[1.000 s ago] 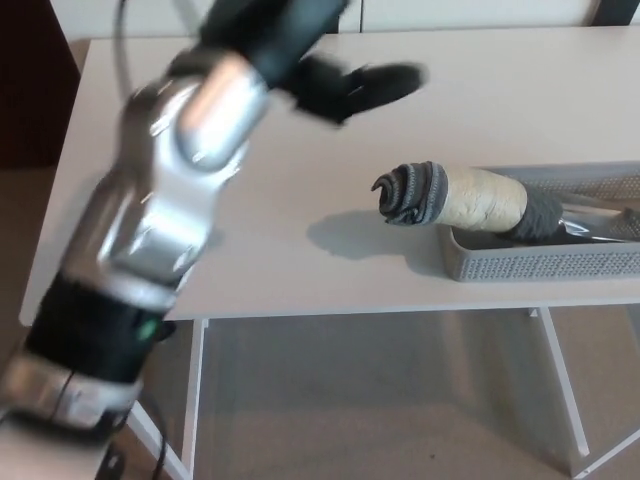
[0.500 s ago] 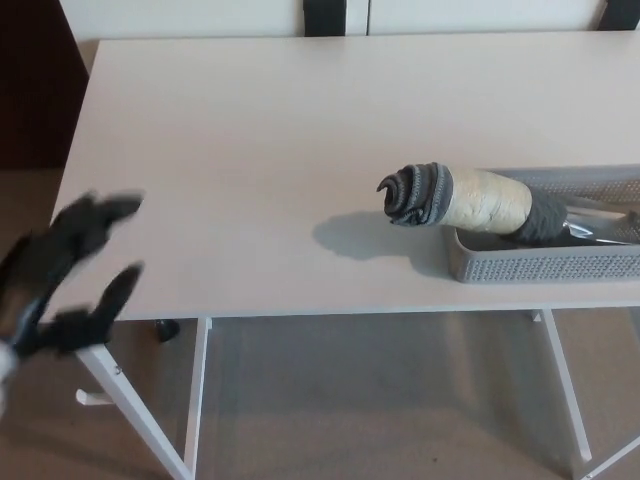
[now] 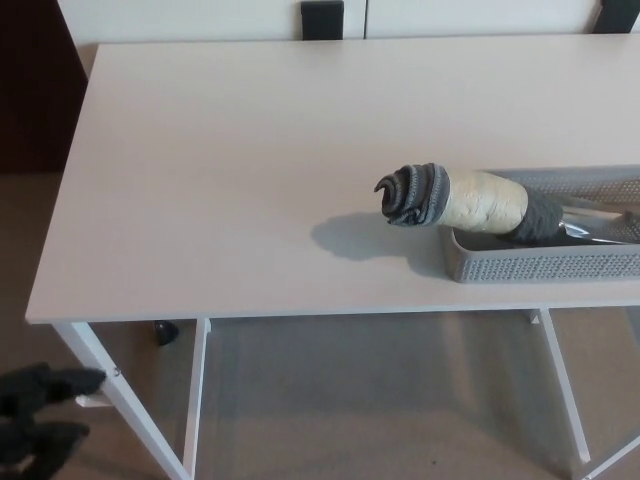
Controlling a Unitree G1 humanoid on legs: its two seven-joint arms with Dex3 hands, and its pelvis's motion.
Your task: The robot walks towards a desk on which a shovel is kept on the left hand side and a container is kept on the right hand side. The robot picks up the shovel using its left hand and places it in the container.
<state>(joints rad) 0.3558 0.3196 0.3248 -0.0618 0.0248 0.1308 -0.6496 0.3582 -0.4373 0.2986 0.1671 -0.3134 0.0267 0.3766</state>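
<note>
A pale desk point(image 3: 230, 180) with white legs fills most of the head view, seen from above, its right side running out of the picture. On the desk's right side sits a grey mesh container point(image 3: 545, 262), a shallow tray cut off at the right edge so its full length cannot be seen. The shovel point(image 3: 470, 200) lies in the container with its handle sticking out over the tray's left rim and hanging above the desk, where it casts a soft shadow to its left. The handle is tan in the middle with a dark grey ribbed end cap; the darker part toward the blade dips into the tray, and the blade itself is a shiny blur against the mesh, hard to make out and partly cropped. The left hand point(image 3: 40, 410) shows only as a dark, blurred shape at the bottom left corner, below the desk edge and beside a desk leg, well apart from the shovel. It holds nothing, and two dark fingers appear spread apart, though blur hides the detail. The right hand does not appear anywhere. At the top edge, a dark block point(image 3: 322, 18) behind the desk is partly cropped and cannot be identified. Beige floor shows beneath the desk.
</note>
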